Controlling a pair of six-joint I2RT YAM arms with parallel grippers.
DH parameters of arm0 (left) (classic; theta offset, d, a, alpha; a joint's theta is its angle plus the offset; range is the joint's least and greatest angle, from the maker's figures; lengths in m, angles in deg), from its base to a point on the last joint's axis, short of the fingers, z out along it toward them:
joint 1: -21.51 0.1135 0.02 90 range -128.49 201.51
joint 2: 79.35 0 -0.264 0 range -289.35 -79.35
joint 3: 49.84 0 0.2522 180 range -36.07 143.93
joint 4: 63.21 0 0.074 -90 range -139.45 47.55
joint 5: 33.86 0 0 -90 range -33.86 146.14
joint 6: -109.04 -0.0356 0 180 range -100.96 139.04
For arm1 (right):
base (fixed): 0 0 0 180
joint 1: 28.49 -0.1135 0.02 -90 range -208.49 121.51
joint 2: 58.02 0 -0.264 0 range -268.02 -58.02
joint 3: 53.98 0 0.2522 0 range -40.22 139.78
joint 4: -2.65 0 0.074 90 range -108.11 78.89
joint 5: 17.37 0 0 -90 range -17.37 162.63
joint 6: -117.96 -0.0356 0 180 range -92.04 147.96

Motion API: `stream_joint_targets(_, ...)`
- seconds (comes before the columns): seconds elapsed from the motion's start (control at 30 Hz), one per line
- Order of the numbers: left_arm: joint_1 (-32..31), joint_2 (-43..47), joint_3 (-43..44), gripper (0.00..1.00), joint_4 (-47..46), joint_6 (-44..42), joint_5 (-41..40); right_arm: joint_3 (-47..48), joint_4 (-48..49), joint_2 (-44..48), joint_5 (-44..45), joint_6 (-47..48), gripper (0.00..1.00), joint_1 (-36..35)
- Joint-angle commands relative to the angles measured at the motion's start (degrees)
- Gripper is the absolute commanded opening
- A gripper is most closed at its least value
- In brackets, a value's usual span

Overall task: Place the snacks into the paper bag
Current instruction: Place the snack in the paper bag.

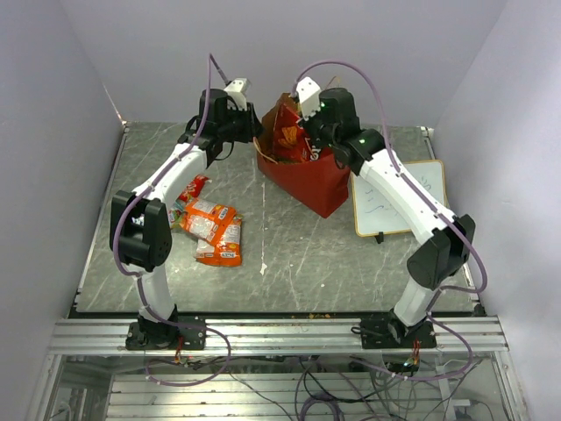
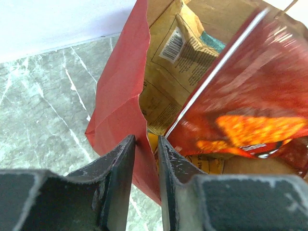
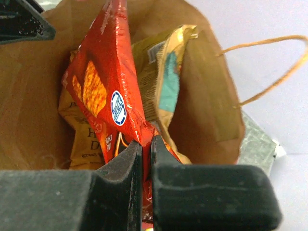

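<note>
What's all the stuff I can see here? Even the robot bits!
paper bag: one, red outside, brown inside, at the table's far middle.
red chip packet: one, red, sticking out of the bag.
brown pouch: one, kraft-brown with teal, inside the bag.
yellow packet: one, yellow, low inside the bag.
loose packets: several, orange and red, piled at the table's left.
whiteboard: one, white, flat right of the bag.
table: one, grey marbled.
left gripper: one, dark, jaws slightly apart astride the bag's wall.
right gripper: one, dark, shut on the red chip packet.
</note>
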Motion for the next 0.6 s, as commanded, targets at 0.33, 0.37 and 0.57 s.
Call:
stream_joint_targets(0.33, -0.2, 1.6, -2.4, 0.39, -4.2, 2.4, 2.4, 1.9, 1.3, -7.5, 1.6, -9.9, 0.0, -0.1)
stream_joint_targets(0.37, -0.2, 1.6, -2.5, 0.39, -4.4, 2.4, 2.4, 2.1, 1.5, -7.7, 2.9, -9.5, 0.0, -0.1)
stream_joint_targets(0.57, -0.2, 2.8, -3.7, 0.41, -5.5, 1.3, 2.4, 0.4, 1.8, -8.4, 4.0, -7.7, 0.0, 0.0)
